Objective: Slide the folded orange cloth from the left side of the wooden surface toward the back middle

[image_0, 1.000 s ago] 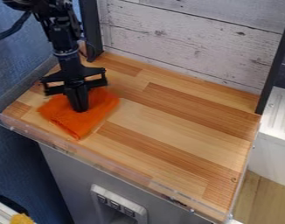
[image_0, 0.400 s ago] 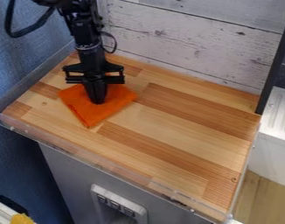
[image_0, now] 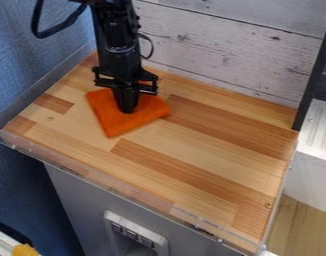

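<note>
Worktop: striped wood (image_0: 206, 155), whitewashed plank wall (image_0: 226, 50) behind.
Arm: black (image_0: 119, 50), in from top edge, upper left.
Cloth: orange (image_0: 113, 122), flat on worktop's left part, under tool.
Tool: black (image_0: 128, 111), closed together, tips touching cloth near its middle; can't tell if fabric's pinched.

And it's plain, vivid orange on the flat square fabric cloth (image_0: 117, 122), right under the matte-black metal end effector (image_0: 127, 111)! Look at the wooden strip-patterned table (image_0: 192, 145): pale honey blocks, broken up by reddish-brown bands. Behind its far edge, whitish-grey wooden boards (image_0: 226, 55) show dark seams and smoky knots. Off the left edge, mottled blue on the textured wall (image_0: 22, 75); below the near edge, plain grey on the flat panel (image_0: 79, 195)!
</note>
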Motion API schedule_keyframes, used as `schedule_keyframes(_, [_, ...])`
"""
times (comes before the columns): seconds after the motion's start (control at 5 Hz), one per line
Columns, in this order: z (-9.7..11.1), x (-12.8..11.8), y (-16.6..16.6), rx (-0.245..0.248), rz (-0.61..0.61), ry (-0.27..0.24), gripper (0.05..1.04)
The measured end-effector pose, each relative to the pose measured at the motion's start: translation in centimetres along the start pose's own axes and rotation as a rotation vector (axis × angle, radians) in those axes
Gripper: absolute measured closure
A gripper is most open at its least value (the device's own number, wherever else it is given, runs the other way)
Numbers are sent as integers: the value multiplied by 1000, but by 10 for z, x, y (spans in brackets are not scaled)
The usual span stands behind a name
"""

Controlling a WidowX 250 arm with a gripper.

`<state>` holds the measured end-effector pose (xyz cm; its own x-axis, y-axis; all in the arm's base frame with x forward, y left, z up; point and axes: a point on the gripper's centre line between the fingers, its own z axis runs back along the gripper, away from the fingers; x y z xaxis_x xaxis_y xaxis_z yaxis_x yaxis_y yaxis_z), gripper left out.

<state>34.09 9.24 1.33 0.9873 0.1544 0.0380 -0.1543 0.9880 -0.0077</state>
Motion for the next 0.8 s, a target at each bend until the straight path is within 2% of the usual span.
schedule_keyframes(0.4, [-1, 10, -15, 13, -121, 29, 1009])
schedule_keyframes(0.6, [6, 10, -22, 11, -160, 55, 867])
schedule_keyframes(0.8, [8, 8, -23, 9, -180, 78, 620])
